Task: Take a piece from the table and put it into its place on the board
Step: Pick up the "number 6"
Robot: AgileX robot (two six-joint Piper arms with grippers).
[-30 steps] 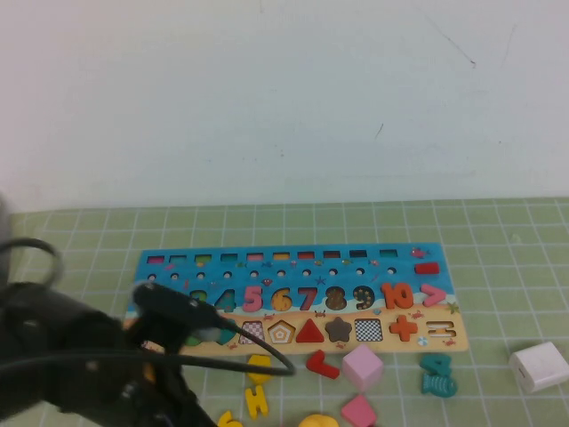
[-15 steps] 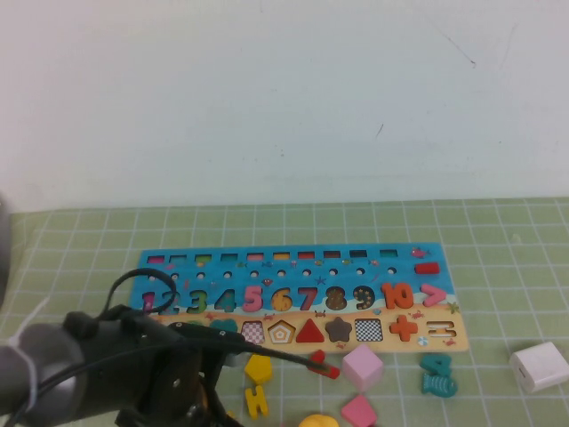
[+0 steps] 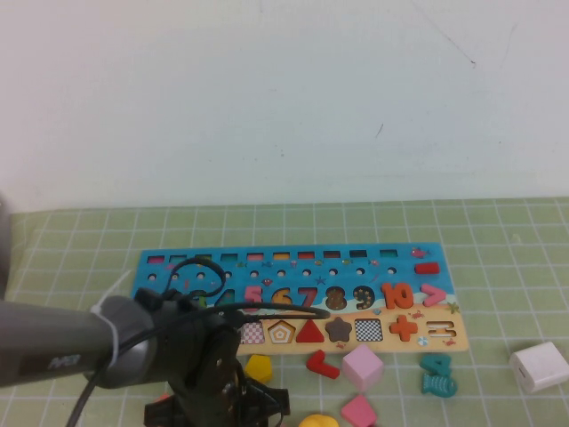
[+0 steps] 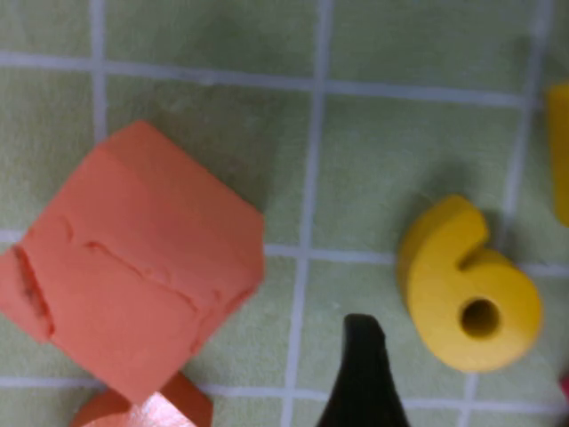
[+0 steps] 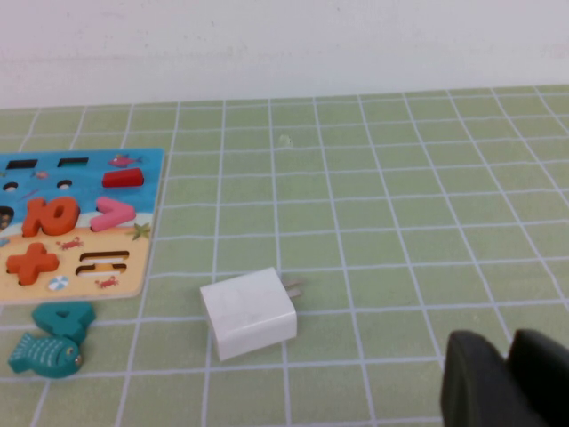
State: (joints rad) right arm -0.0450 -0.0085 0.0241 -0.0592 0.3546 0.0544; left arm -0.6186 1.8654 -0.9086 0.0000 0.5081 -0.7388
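Left gripper low at lower left, jaws open, above yellow 6 on desk. Right gripper lower right, jaws closed, empty.

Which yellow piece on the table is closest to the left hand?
The yellow number 6, lying flat just beside the left hand; the yellow pentagon lies farther off. The right hand hangs near the white plug.

left arm hides board's low digits | orange block cut by edge
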